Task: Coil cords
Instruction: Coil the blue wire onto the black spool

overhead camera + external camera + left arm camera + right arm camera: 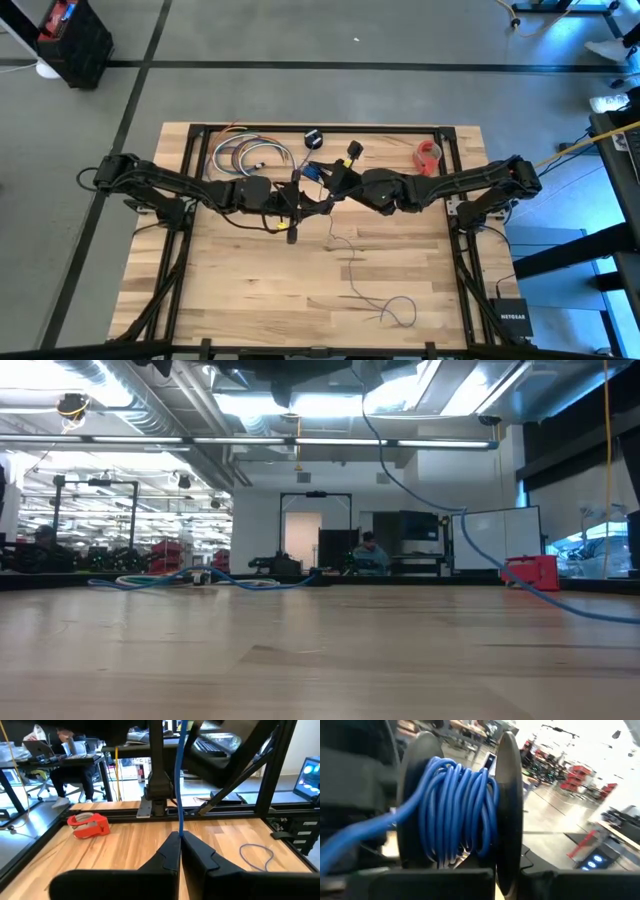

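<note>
A thin blue-grey cord (352,270) trails from the middle of the table to a loose loop (400,310) near the front edge. Its upper part is wound on a black spool (465,805) with two round flanges. The spool is held up over the table's middle (314,172) in front of my right gripper (335,182), which is shut. My left gripper (180,840) is shut on the cord just beside the spool (298,188). In the low view the cord (480,550) hangs down from above to the table. My left gripper pinches one strand of the cord (180,831) between the free ends of its two fingers, which lie nearly level and come from the table's left. The cord runs straight up from the pinch, clear of the table. My right gripper holds the spool lifted clear, its flanges (511,805) upright. The spool itself hides the place of contact.
A bundle of thicker coloured cables (245,155) lies at the far left, a small black round object (313,137) at the far middle and a red object (428,155) at the far right. Black frame rails (320,128) border the table. Bare wood lies in front.
</note>
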Robot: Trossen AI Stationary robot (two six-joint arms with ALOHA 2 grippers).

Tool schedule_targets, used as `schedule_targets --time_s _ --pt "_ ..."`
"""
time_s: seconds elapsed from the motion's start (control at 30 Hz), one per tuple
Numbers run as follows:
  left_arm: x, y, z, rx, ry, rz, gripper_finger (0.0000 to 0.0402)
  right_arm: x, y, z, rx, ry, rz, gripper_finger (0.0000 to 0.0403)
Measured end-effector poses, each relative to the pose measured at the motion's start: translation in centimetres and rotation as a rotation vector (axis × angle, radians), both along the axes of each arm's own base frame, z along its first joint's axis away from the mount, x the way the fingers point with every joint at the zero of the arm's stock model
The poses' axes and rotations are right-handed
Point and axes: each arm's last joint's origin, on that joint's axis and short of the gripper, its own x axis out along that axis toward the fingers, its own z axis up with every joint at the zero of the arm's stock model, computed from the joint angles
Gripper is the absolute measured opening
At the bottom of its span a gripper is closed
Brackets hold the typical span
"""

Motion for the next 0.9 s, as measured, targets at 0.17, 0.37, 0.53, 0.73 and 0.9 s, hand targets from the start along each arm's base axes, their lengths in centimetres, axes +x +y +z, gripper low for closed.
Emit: schedule_targets --time_s 0.17,0.37,0.53,0.73,0.9 --pt "0.2 0.3 -0.1 -0.003 -0.002 0.018 0.0001 -0.7 1.2 1.3 -0.008 -0.065 0.058 0.0005" --pt "0.2 0.9 -0.2 -0.010 0.014 0.042 0.0000 -1.4 3.0 1.7 -0.006 -0.071 0.114 0.0005" --pt "-0.1 1.4 -0.2 -0.003 0.041 0.055 0.0000 -2.1 4.7 1.2 -0.018 -0.008 0.118 0.0005" --pt "-1.8 2.0 0.8 0.036 0.103 0.126 0.0000 -3.0 6.5 0.0 -0.014 0.105 0.097 0.0005" --pt "-4.1 2.3 2.4 0.043 0.117 0.164 0.0000 -3.5 6.6 -1.4 0.025 0.199 0.030 0.0005"
